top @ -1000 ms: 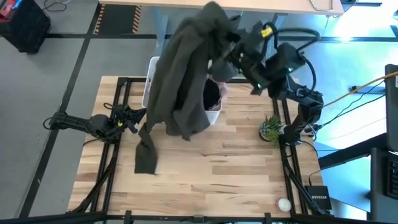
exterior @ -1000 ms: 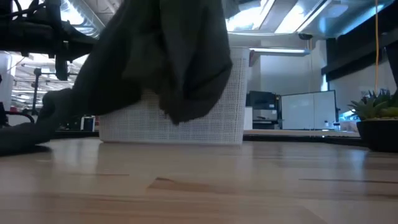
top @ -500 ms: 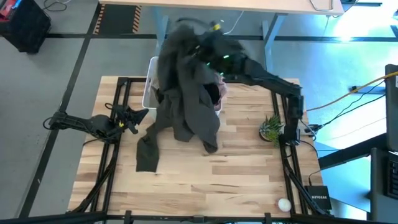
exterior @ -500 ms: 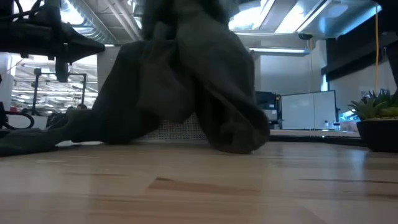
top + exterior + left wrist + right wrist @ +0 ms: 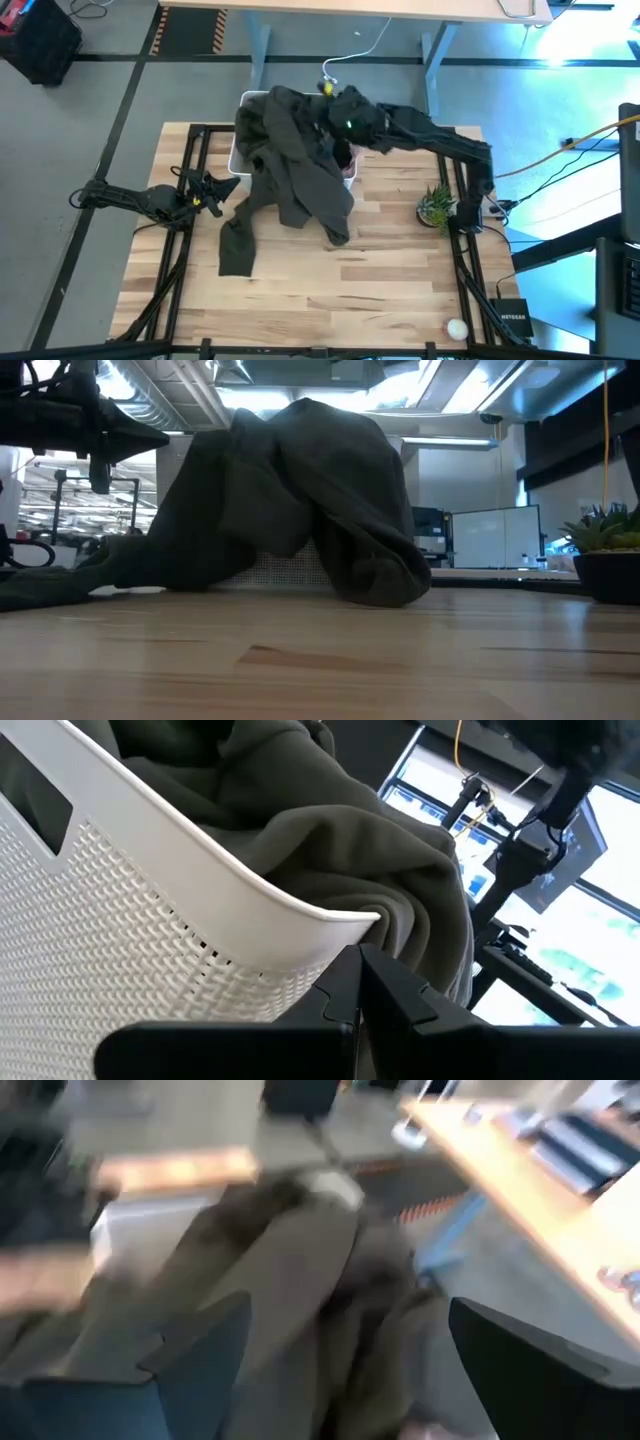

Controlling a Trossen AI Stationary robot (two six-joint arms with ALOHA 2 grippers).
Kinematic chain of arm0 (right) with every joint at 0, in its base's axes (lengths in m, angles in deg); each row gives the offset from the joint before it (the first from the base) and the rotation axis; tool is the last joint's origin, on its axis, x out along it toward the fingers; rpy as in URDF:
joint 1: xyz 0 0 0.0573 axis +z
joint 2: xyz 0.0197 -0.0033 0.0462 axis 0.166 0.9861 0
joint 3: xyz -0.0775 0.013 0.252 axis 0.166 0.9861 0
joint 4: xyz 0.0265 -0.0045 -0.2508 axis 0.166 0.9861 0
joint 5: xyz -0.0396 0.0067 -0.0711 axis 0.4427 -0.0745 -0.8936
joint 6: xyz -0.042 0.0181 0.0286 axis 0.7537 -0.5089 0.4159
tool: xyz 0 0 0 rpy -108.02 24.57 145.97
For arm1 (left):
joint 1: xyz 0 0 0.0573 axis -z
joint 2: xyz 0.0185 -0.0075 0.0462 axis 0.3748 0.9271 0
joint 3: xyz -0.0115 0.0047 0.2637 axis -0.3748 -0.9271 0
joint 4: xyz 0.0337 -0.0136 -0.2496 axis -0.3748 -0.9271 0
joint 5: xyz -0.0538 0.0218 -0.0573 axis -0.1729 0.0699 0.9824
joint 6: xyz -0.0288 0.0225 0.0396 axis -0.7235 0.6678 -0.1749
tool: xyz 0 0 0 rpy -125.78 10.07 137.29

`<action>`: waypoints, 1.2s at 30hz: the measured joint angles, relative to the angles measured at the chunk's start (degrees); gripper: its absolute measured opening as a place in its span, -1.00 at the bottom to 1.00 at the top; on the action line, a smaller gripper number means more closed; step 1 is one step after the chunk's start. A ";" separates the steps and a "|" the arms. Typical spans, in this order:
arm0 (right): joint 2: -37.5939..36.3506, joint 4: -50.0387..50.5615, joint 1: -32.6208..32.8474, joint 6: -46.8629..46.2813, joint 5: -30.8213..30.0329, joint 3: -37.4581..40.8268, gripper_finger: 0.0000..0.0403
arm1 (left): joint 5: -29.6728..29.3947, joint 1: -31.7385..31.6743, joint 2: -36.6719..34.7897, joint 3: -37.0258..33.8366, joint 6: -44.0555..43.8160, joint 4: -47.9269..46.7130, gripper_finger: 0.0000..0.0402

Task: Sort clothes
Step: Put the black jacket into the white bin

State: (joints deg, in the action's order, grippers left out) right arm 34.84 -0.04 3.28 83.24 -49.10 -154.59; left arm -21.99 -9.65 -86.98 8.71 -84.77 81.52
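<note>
A large dark olive-green garment lies heaped over the white bin at the table's far middle. Its lower folds spill over the bin's near wall onto the table, and one long end trails toward the left. A bit of pale pink cloth shows at the bin's right rim. My right gripper hovers over the bin, open, with its fingers wide apart above the garment. My left gripper rests shut beside the bin's left wall.
A small potted plant stands at the table's right edge, beside the right arm's base. A small white round thing and a black box sit at the near right corner. Bare wood lies in front of the garment.
My right gripper has swung toward the table's left over the bin, come down and opened, letting go of the olive garment. The garment, which hung high below the gripper, has fallen onto the bin, its lower folds spreading on the table.
</note>
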 joint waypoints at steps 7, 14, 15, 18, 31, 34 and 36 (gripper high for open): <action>-0.41 20.01 10.80 -4.74 -2.98 2.32 0.76 | 0.34 0.00 0.00 0.00 -1.35 0.05 -0.98; -3.08 21.76 21.81 -10.94 -11.54 16.13 0.76 | 0.37 0.00 -0.02 0.00 -2.36 0.07 -0.98; -3.84 21.59 22.85 -12.06 -12.59 19.27 0.76 | 0.37 0.00 0.00 0.00 -2.07 -0.02 -0.98; -6.37 20.14 24.55 -17.32 -14.72 30.28 0.76 | 0.37 0.00 0.00 0.00 -1.88 -0.07 -0.98; -11.91 -52.79 24.63 -12.48 -6.98 71.52 0.77 | 0.35 -0.01 -0.01 0.00 -1.75 0.59 -0.98; -8.02 -66.39 23.86 -7.56 -5.58 72.32 0.77 | 0.35 -0.04 0.00 0.00 -1.74 0.57 -0.98; -5.72 -72.85 22.99 -4.23 -7.02 72.17 0.77 | 0.33 -0.04 -0.02 0.00 -1.77 0.50 -0.98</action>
State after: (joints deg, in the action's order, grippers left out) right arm 29.12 -72.89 26.27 79.01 -56.12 -82.42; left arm -21.66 -9.70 -87.00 8.71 -86.54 82.02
